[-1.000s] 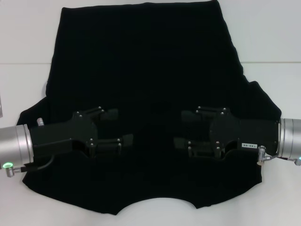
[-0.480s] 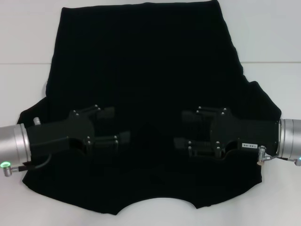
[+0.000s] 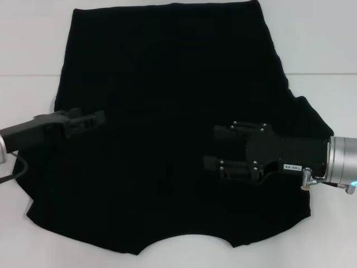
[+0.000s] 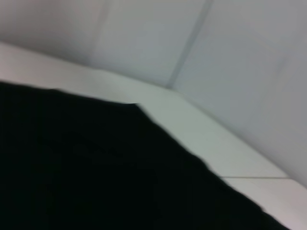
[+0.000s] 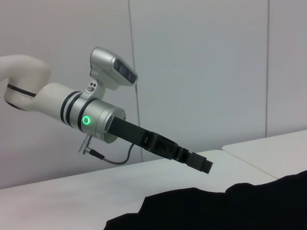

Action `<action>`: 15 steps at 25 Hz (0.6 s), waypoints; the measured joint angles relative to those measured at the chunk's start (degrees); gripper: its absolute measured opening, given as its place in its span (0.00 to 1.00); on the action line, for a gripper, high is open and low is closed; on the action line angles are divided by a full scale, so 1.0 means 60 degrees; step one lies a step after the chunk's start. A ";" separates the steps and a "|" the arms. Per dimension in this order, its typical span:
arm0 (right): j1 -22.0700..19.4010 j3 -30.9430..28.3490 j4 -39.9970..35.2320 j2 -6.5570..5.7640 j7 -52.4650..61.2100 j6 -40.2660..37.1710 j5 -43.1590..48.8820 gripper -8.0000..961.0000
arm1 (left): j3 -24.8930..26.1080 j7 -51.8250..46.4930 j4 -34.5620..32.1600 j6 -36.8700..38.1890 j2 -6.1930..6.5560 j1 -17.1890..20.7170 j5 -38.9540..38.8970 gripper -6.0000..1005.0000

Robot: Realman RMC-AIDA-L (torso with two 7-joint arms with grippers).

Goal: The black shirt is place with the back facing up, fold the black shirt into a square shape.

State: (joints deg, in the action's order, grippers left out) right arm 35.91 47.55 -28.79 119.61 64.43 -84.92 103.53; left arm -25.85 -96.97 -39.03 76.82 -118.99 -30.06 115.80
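While the black shirt (image 3: 173, 111) lies spread flat on the white counter (image 3: 318, 50), neckline toward the robot and hem at the far edge, it reads as a light, limp sheet of matte cloth that will sag, drape and wrinkle wherever it is unsupported. The right gripper (image 3: 215, 151) hangs well above the fabric with its fingers (image 3: 213, 164) apart and nothing between them; the shirt's mid-back lies just ahead of the tips, the right sleeve behind them under the wrist. The left gripper (image 3: 95, 120) sits raised above the left sleeve, clear of the cloth as the right wrist view shows (image 5: 200, 163), with the shirt's body ahead of its tip; its fingers are apart. Cloth this soft cannot be pushed into shape, I judge; it needs pinching at an edge, where a single layer can be lifted off the counter without bunching. Good holds look like the sleeve tips or the shoulder seams, and the two hem corners beyond both sets of fingers. Pinching mid-panel would probably gather a fold and drag the rest. Matte knit should not slip much once clamped.
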 joint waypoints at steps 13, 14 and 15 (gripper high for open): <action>0.0151 0.0000 0.0095 0.0031 0.0105 0.0281 -0.0095 0.79 | 0.0017 -0.3889 -0.1844 -0.0697 0.0169 0.0269 0.2548 0.88; 0.0152 -0.0001 0.0096 0.0031 0.0105 0.0310 -0.0107 0.79 | 0.0017 -0.4099 -0.1950 -0.0698 0.0171 0.0285 0.2718 0.88; 0.0152 -0.0001 0.0096 0.0031 0.0105 0.0332 -0.0112 0.79 | 0.0017 -0.4249 -0.2035 -0.0703 0.0172 0.0296 0.2866 0.88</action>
State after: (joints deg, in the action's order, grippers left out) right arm 36.82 47.54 -28.21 119.79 65.05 -82.93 102.85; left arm -25.74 -122.47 -51.24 72.60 -117.96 -28.29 133.00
